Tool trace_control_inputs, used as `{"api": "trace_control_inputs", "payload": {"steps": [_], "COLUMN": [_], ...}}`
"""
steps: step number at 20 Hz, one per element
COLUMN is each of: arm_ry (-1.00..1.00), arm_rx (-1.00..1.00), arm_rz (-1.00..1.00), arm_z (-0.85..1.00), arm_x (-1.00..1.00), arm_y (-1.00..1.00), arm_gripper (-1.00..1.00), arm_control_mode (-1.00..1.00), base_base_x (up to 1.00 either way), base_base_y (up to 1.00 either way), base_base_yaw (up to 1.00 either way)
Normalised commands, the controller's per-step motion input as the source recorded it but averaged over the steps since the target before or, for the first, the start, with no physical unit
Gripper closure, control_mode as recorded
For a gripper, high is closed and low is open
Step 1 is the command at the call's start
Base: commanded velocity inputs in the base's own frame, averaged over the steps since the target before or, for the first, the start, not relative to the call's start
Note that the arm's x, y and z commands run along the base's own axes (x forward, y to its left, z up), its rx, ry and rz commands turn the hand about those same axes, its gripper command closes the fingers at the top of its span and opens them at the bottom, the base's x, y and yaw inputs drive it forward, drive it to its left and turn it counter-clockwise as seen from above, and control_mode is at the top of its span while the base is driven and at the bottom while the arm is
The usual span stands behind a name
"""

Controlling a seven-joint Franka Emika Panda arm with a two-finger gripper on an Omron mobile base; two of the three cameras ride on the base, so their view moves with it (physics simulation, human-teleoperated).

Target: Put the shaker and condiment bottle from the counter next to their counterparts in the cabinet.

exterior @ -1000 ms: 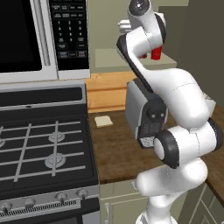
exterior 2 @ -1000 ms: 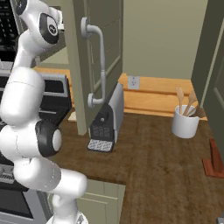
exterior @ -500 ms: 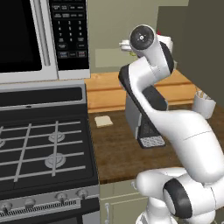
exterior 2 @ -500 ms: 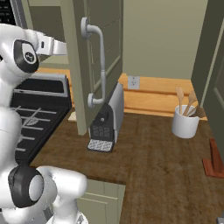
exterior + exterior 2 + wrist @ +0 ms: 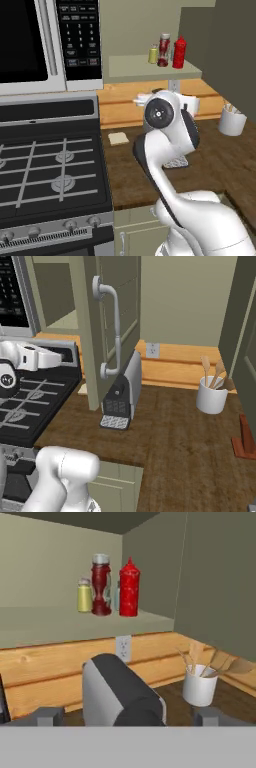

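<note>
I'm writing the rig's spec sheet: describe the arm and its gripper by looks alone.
The arm is built of glossy white, rounded shell segments joined by dark grey to black bands. A round dark disc with a small pale centre caps one joint. No cables are visible. The gripper ends in two small, blocky dark grey finger tips.

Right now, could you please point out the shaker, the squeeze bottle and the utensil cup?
shaker (image 5: 84, 597), hand view, yellow body.
squeeze bottle (image 5: 129, 591), hand view, red body.
utensil cup (image 5: 211, 399), right base view, white side wall.
</note>
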Motion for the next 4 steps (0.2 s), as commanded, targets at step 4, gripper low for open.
{"api": "trace_control_inputs", "payload": {"steps": [4], "arm_ry": [0.00], "arm_rx": [-0.02], "arm_rz": [-0.01], "arm_z": [-0.76], "arm_x": [-1.00], "arm_y": [0.29], "arm_gripper": [-1.00], "arm_control_mode": [-1.00], "base_base_x": [0.00], "base_base_y": [0.00], "base_base_yaw": [0.00]}}
